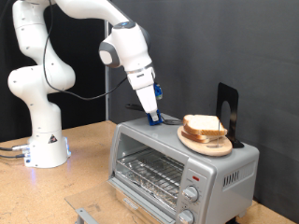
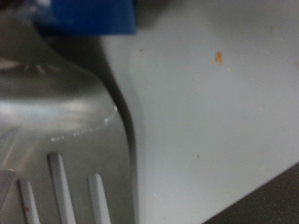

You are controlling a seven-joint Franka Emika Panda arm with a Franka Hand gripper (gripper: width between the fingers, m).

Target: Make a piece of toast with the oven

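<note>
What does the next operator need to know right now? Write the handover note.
Gripper: down on the top of the oven, near its back edge; a metal utensil lies between the open fingers.
Bread slices: together on the wooden plate on the oven's top, at the exterior view's right of the gripper.
Done: nothing visible; the wire rack looks bare.
Left: no slice is in the oven yet.

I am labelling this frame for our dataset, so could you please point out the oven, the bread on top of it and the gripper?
oven (image 1: 149, 142): exterior view, on its silver top panel.
bread (image 1: 204, 125): exterior view, on the pale top face of the slices on the wooden plate.
gripper (image 1: 153, 118): exterior view, at the fingertips resting on the oven top.
</note>
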